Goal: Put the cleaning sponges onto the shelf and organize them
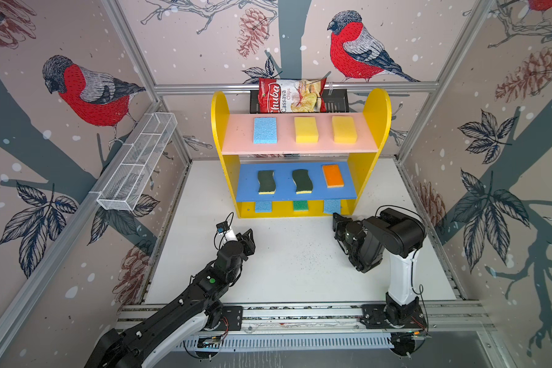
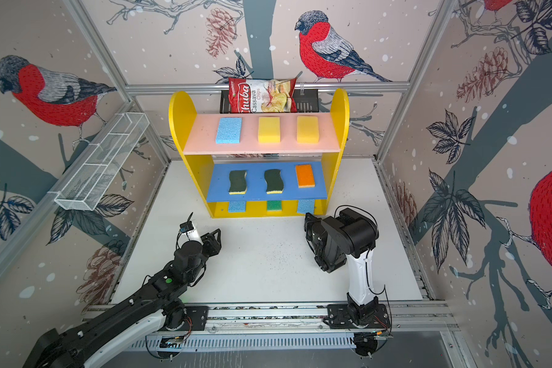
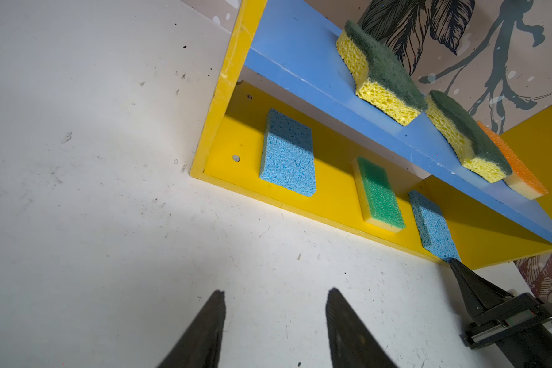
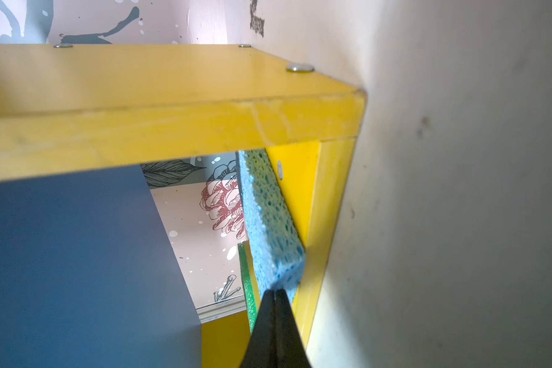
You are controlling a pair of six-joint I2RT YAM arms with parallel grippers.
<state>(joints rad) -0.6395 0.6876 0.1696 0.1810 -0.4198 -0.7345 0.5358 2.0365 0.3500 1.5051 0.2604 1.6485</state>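
— Well, the right end effector [image 4: 276, 291] has its tips pressed together, and they touch the near end of a light blue sponge [image 4: 268, 223] lying at the right end of the yellow base of the shelf [image 1: 376, 105].
— And the left end effector [image 3: 276, 290]?
— Jaws apart, nothing between them, hanging over the bare white worktop [image 3: 109, 159] in front of the shelf's left half.
— Where are the other sponges?
— All on the shelf. Along the base, beside that blue one, a bright green sponge [image 3: 380, 194] sits in the middle and a second light blue sponge [image 3: 287, 153] at the left. On the blue middle board lie two dark-green wavy sponges [image 1: 265, 181], left and middle, with an orange sponge [image 1: 333, 176] at the right. On the pink top board, a third light blue sponge [image 1: 265, 130] at the left, then two yellow sponges [image 1: 306, 129].
— Anything behind?
— A red-and-white chips bag [image 1: 290, 95] stands in a black rack [image 1: 335, 100], and a white wire basket [image 1: 137, 162] hangs on the left wall
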